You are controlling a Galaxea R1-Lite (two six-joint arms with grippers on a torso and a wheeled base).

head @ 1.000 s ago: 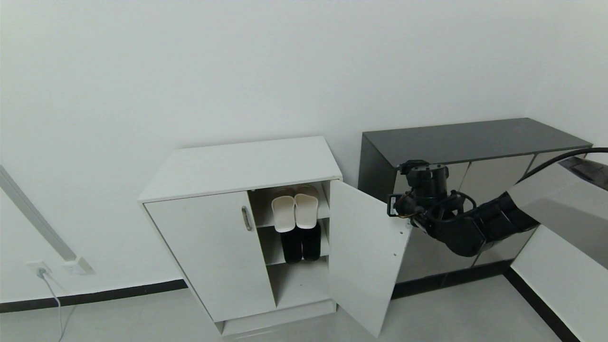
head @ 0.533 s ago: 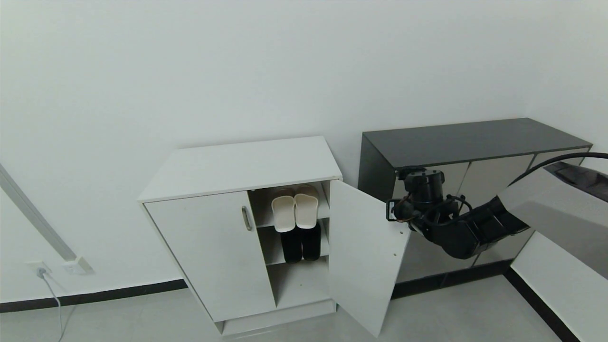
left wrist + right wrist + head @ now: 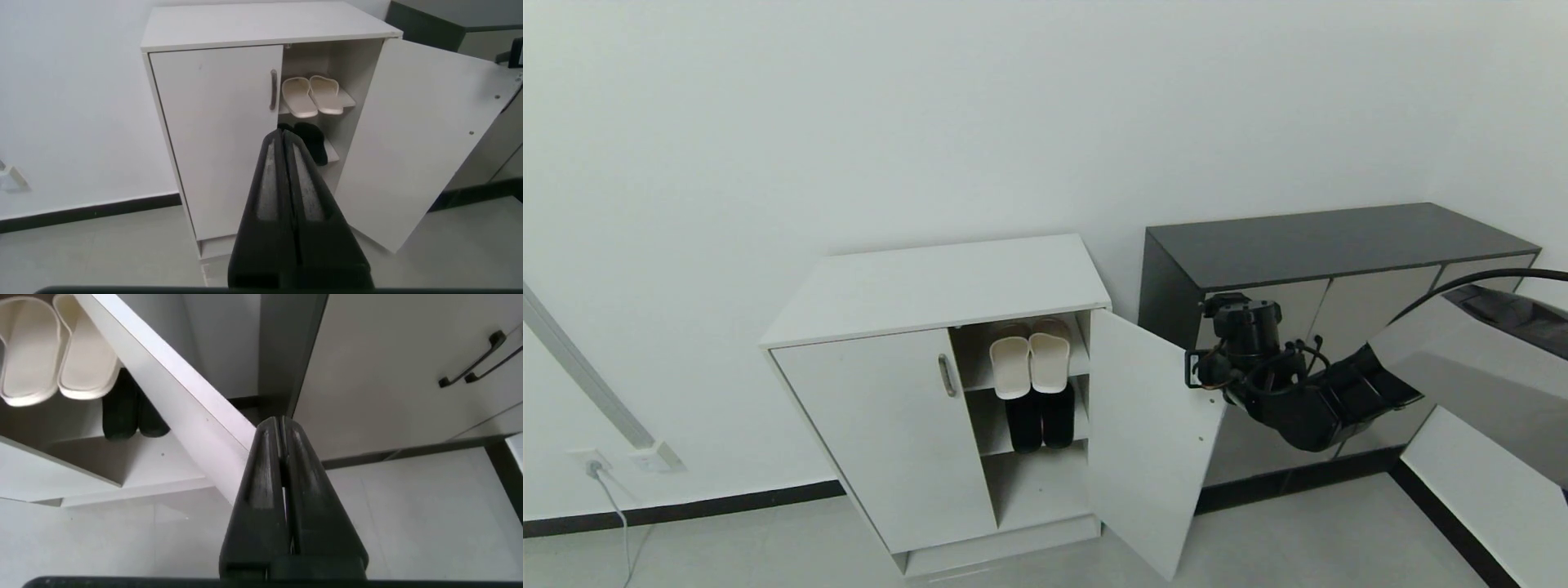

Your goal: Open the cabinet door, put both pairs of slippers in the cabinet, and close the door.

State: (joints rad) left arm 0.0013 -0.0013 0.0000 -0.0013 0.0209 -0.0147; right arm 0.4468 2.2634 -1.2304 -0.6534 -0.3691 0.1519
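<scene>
Clerk: What are the grippers doing?

Inspector: The left gripper (image 3: 283,135) is hanging in front of the cabinet (image 3: 931,286), fingers pressed flat together and gripping nothing. The right gripper (image 3: 283,425) is likewise clamped together on nothing. It is sitting at the free edge of the open door (image 3: 1152,441); I cannot tell whether it is touching.

Clerk: Room around that door?

Inspector: The door is standing wide, its free edge pointing out toward the robot's right. The right arm is occupying the narrow space between that edge and the dark sideboard (image 3: 1331,237). The floor (image 3: 1298,547) is running forward from the cabinet's base, under the door's lower corner.

Clerk: And the slippers?

Inspector: Both pairs are sitting inside, in the right half. The white slippers (image 3: 1029,363) are lying on the top shelf, overhanging its front edge. The black slippers (image 3: 1040,420) are lying on the shelf directly below, reaching its front edge. The bottom compartment (image 3: 1037,490) is sitting beneath them.

Clerk: Farther back?

Inspector: The left door (image 3: 890,433) is sitting shut, its handle (image 3: 946,376) beside the opening. Cabinet and sideboard are both backing onto the white wall (image 3: 1013,122), a slim gap between them.
</scene>
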